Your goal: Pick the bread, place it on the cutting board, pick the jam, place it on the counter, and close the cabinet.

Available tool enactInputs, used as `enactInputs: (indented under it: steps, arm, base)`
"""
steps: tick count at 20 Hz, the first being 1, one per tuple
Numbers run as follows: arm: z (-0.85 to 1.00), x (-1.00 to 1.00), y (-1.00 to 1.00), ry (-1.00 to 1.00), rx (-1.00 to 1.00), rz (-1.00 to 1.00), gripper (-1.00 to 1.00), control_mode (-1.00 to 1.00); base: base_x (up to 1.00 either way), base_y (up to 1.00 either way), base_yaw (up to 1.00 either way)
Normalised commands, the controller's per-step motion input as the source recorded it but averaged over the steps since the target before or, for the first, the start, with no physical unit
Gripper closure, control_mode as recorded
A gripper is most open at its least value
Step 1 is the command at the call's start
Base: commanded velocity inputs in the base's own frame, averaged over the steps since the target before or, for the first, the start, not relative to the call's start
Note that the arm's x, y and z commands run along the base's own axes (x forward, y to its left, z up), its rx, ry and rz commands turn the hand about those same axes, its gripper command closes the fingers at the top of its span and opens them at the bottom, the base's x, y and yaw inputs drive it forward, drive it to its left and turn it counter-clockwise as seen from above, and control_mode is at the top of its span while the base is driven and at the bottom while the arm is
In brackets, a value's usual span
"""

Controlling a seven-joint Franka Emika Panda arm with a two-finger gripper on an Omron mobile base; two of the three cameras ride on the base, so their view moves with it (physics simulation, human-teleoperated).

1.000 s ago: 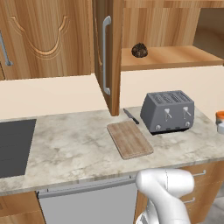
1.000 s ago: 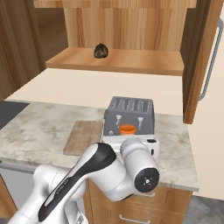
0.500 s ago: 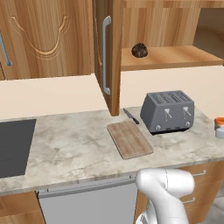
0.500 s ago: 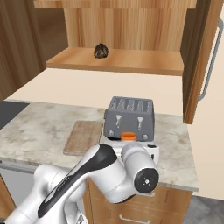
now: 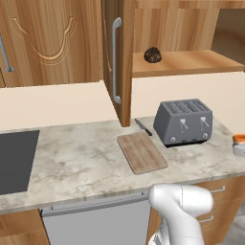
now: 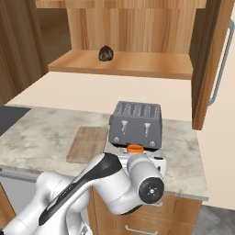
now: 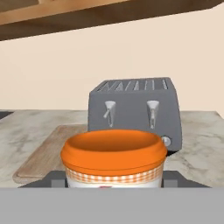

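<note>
The tool (image 7: 114, 183) pinches the jam (image 7: 113, 159), its orange lid up, over the front right part of the tabletop (image 5: 86, 162), just in front of the toaster (image 6: 135, 124). The bread (image 5: 152, 55) sits on the open cabinet's (image 5: 119, 57) shelf, not on the board (image 5: 142, 151), so the task's order looks upset.

Likely risks: lowered carelessly, the jar could knock the toaster close behind it, or land near the tabletop's front edge and tip off. A tilted release could roll it. A knife (image 5: 143, 127) lies by the board's back edge. The open door (image 5: 115, 62) hangs over the tabletop's back edge and could catch the arm reaching for the bread.
</note>
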Motion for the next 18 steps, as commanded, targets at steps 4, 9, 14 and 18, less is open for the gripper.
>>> enactInputs:
  steps: [4,9,14,18]
  arm:
    - [-0.16,0.04,0.0,0.02,0.0,-0.01,1.0,-1.0]
    - [-0.16,0.11,0.0,0.04,0.0,-0.01,1.0,-1.0]
    - [-0.17,0.23,0.0,0.06,0.0,-0.01,1.0,-1.0]
    - [-0.23,0.27,0.0,0.04,0.0,-0.01,1.0,-1.0]
  base:
    - [0.0,0.0,0.0]
    - [0.0,0.0,0.0]
    - [0.0,0.0,0.0]
    - [0.0,0.0,0.0]
